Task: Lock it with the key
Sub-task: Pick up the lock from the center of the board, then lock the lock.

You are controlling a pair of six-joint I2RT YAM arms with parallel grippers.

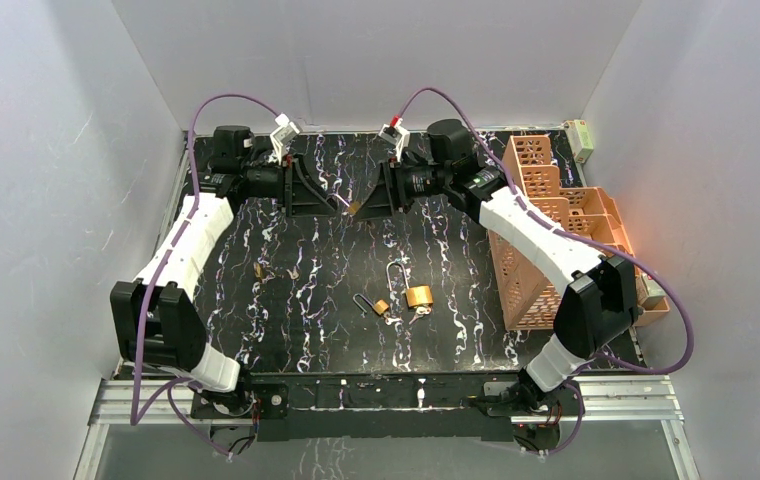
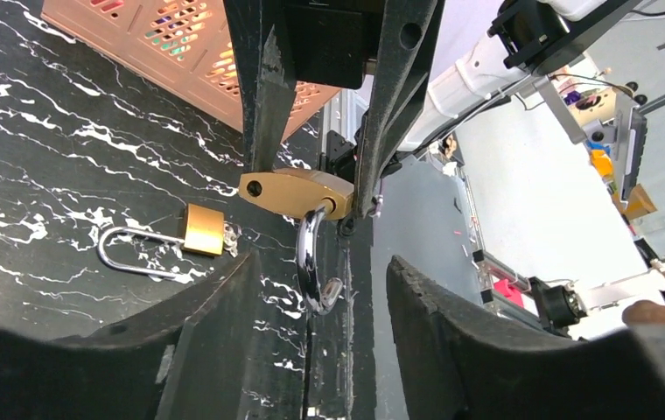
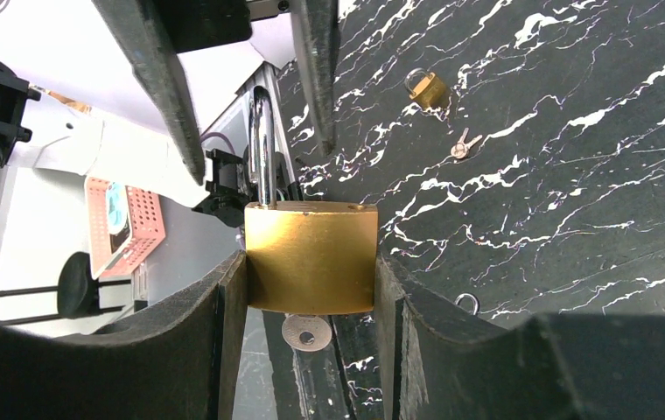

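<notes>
In the top view, the right end effector (image 1: 364,207) holds a brass padlock (image 1: 354,208) in the air above the far middle of the counter (image 1: 456,240). The left end effector (image 1: 339,203) faces it nose to nose, so the step in hand looks like taking hold of the lock's open end. The left wrist view shows the shackle (image 2: 310,262) unlatched, lying between the left fingers (image 2: 198,332), which stand apart without touching it. The next move likely calls for gripping it and pressing it home. In the right wrist view the body sits clamped between the right pads (image 3: 228,306), with a key (image 3: 305,332) head showing at its underside.
</notes>
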